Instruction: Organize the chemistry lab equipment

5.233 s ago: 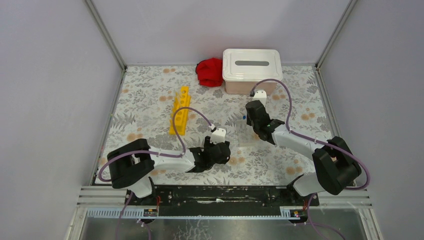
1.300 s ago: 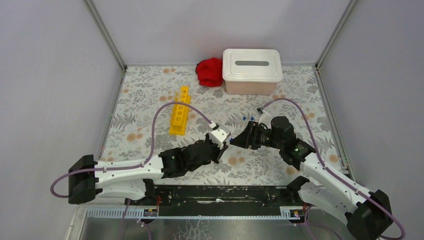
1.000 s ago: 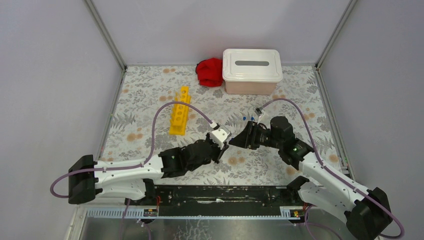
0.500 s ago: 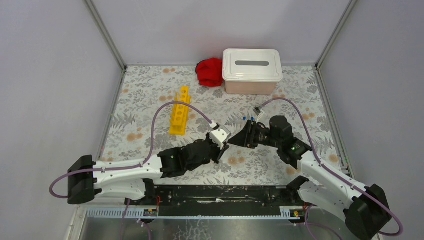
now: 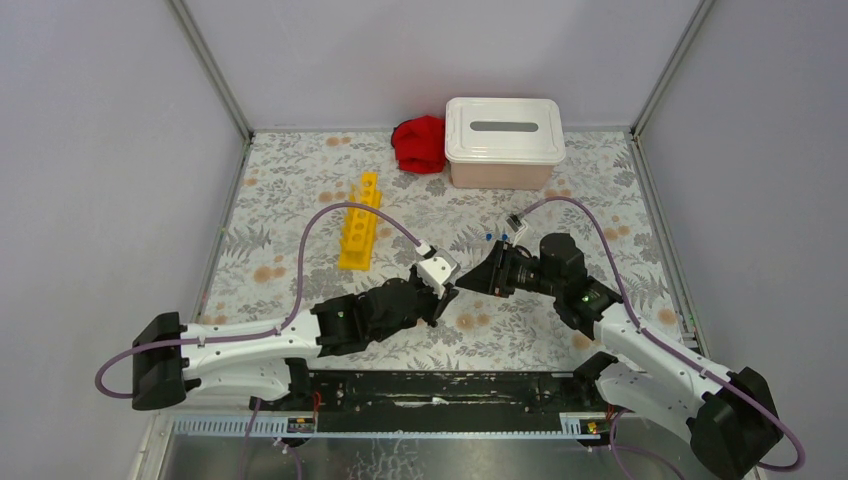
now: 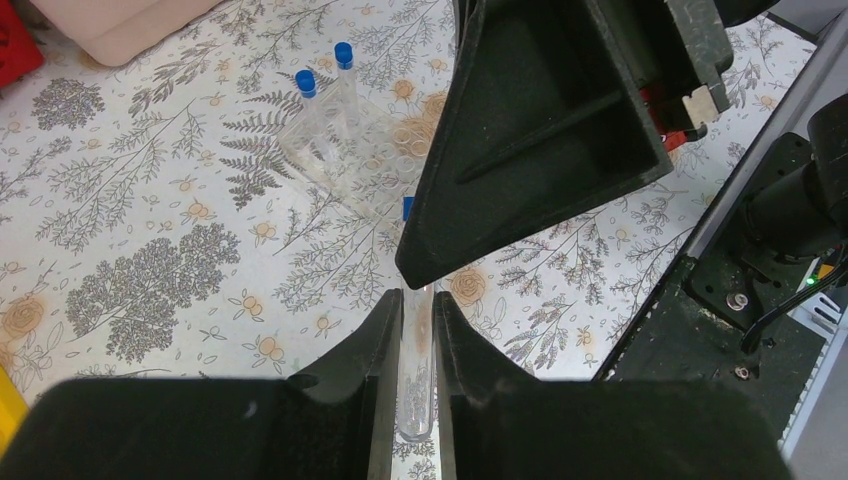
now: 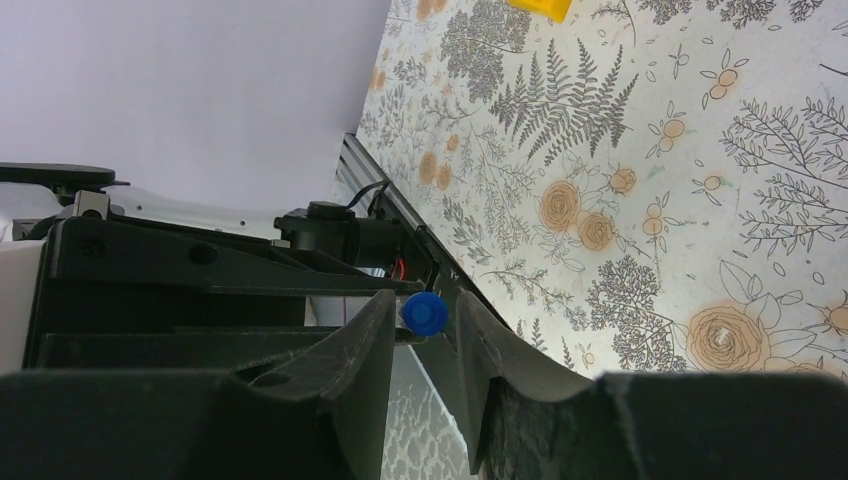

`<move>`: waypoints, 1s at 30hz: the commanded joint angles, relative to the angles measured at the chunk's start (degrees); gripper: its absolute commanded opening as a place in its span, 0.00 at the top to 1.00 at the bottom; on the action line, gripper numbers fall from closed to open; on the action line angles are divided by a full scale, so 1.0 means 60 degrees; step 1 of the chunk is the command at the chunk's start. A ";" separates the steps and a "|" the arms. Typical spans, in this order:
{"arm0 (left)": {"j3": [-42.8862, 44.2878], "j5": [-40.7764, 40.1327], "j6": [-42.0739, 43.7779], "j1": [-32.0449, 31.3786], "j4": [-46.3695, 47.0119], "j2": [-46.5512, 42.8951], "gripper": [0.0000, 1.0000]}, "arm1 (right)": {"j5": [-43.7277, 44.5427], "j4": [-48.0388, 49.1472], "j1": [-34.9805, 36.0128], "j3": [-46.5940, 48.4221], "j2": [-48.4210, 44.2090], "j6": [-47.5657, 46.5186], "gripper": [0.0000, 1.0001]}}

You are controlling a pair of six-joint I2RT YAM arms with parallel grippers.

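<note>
The left hand [image 6: 417, 305] is clenched on the body of a small clear plastic tube with a blue cap [image 6: 416, 392], held level above the table between the two arms. The right hand [image 7: 424, 298] meets it tip to tip, its two fingers [image 7: 372, 335] close on either side of the tube's cap; whether they press on it I cannot tell. Just beyond the hands, two more blue-capped clear tubes [image 6: 306, 82] stand side by side in a clear rack on the floral-patterned table [image 5: 300, 200]. Further left lies the long yellow plastic test-tube rack with round holes [image 5: 360, 222], well apart from the hands. At the far edge stands the pinkish bin with a white lid [image 5: 503, 172], lid on, with a crumpled red cloth [image 5: 420, 143] just beside it.
</note>
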 commanded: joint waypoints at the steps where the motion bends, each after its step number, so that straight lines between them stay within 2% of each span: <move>1: -0.0043 0.0130 0.0117 -0.0098 0.0422 -0.0120 1.00 | -0.0253 0.0516 0.0017 0.0043 0.0007 0.0118 0.64; 11: -0.0107 0.0170 0.0080 -0.0100 0.0437 -0.0046 1.00 | -0.0258 0.0653 0.0012 0.0022 0.0007 0.0202 0.68; 22: -0.0203 -0.0176 0.0045 -0.0098 0.0524 0.0003 1.00 | -0.0301 0.0793 0.0010 -0.0200 -0.0007 0.0280 0.94; 23: -0.0221 -0.0299 0.0003 -0.0098 0.0524 -0.0008 0.98 | -0.0291 0.0773 0.0020 -0.0198 -0.0007 0.0280 0.95; 24: -0.0256 -0.0417 -0.0044 -0.0098 0.0532 -0.0033 0.91 | -0.0287 0.0780 0.0021 -0.0202 -0.0018 0.0280 0.95; 25: -0.0282 -0.0560 -0.0072 -0.0098 0.0556 -0.0084 0.83 | -0.0286 0.0781 0.0021 -0.0197 -0.0021 0.0278 0.96; 27: -0.0387 -0.0881 -0.0158 -0.0098 0.0585 -0.0227 0.60 | -0.0244 0.0773 0.0026 -0.0178 -0.0035 0.0259 0.97; 30: -0.0552 -0.1280 -0.0278 -0.0098 0.0627 -0.0468 0.39 | -0.0116 0.0622 0.0019 -0.0062 -0.0014 0.0098 0.97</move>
